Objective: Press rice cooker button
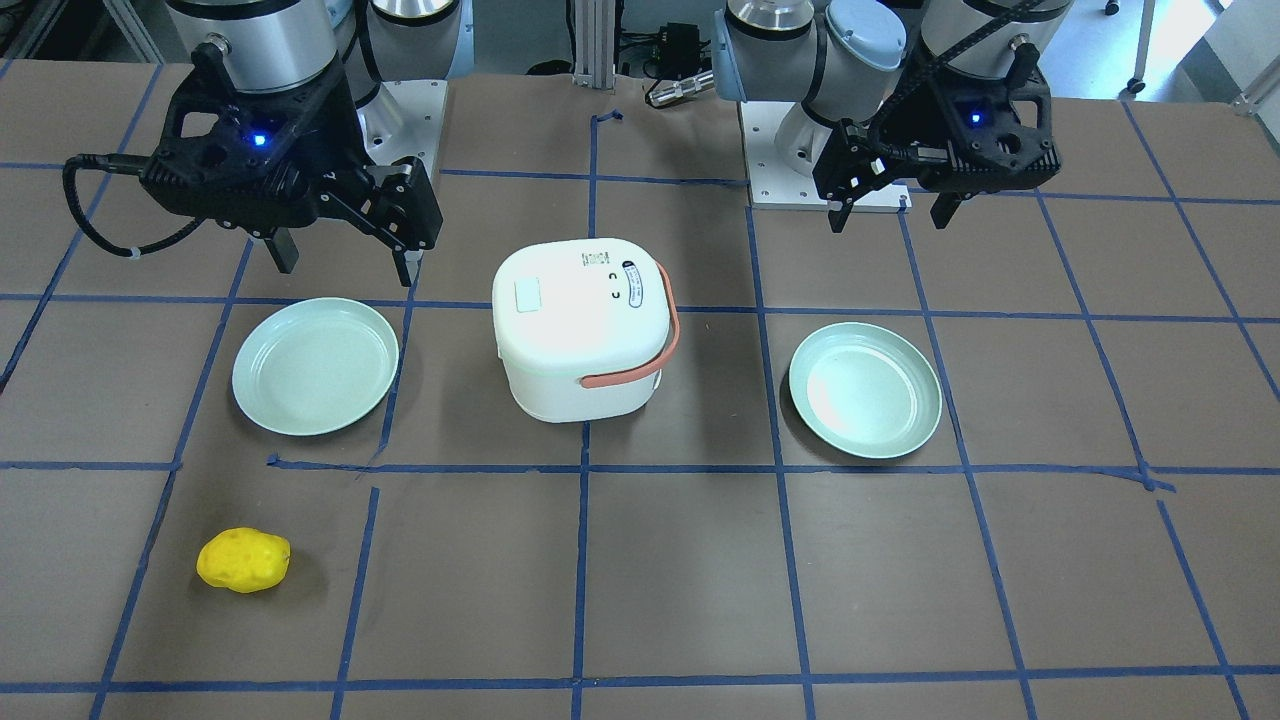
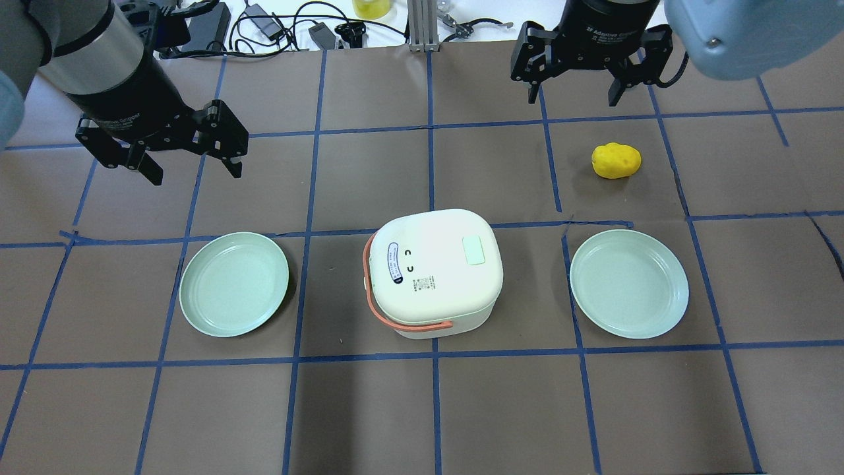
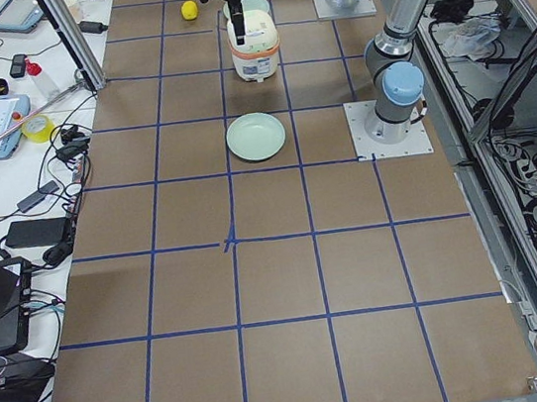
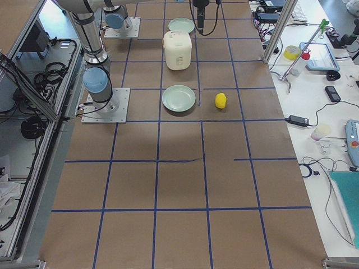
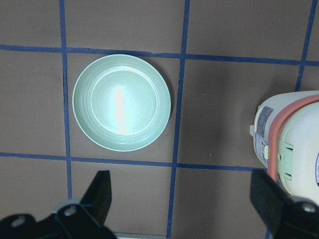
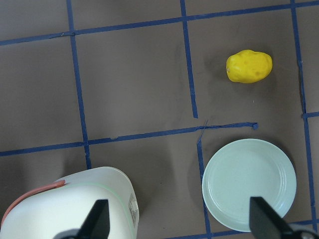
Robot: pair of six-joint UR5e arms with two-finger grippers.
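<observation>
The white rice cooker (image 1: 585, 330) with an orange handle stands mid-table, also in the overhead view (image 2: 432, 270). A pale green rectangular button (image 2: 474, 250) sits on its lid, also in the front view (image 1: 527, 297). My left gripper (image 2: 191, 142) is open and empty, raised above the table, away from the cooker on the operators' side. In its wrist view the cooker (image 5: 294, 144) is at the right edge. My right gripper (image 2: 572, 99) is open and empty, raised at the table's far side. Its wrist view shows the cooker (image 6: 70, 204) at bottom left.
Two pale green plates flank the cooker, one on my left (image 2: 234, 284) and one on my right (image 2: 630, 284). A yellow potato-like object (image 2: 616, 160) lies beyond the right plate. Cables and gear line the table's far edge.
</observation>
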